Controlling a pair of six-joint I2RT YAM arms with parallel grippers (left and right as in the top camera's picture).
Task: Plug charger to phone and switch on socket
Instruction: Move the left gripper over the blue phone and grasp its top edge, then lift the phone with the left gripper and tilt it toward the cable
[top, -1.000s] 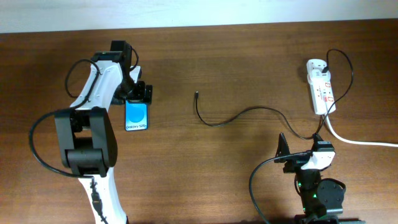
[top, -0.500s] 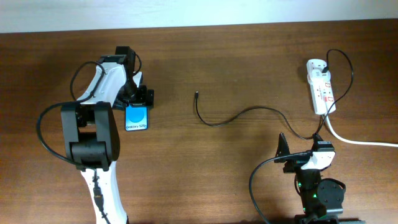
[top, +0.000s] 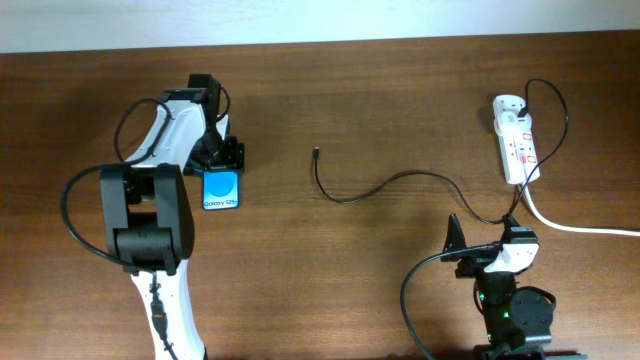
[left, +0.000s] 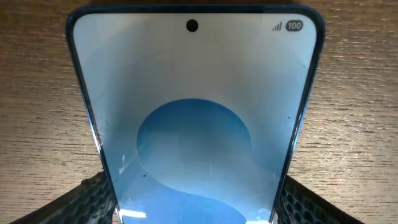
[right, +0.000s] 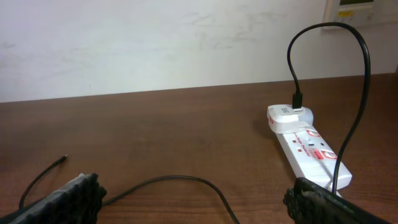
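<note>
Overhead view: the phone is screen-up at the left side of the wooden table, its middle between the fingers of the left gripper. The left wrist camera shows both pads set against the phone's long edges, so the gripper looks closed on it and holding nothing else. Whether the phone is raised off the wood cannot be told.

The charger runs in a loose curve across the middle of the table, and its plug tip rests on bare wood well apart from the phone. Its other end is already seated in the far end of the socket, which sits at the right edge of the table beside its thick white cord. The right gripper is parked near the table's front edge, spread wide and empty.

By this evidence the task is in its opening step. The phone is in hand, but the cable is unplugged from it, and picking up the tip, mating it and pressing the switch are all left to do.

The phone's charging port is out of sight in every view, and the left wrist frame cuts off its lower end. The socket's red switches are too small to show whether they are on or off.
</note>
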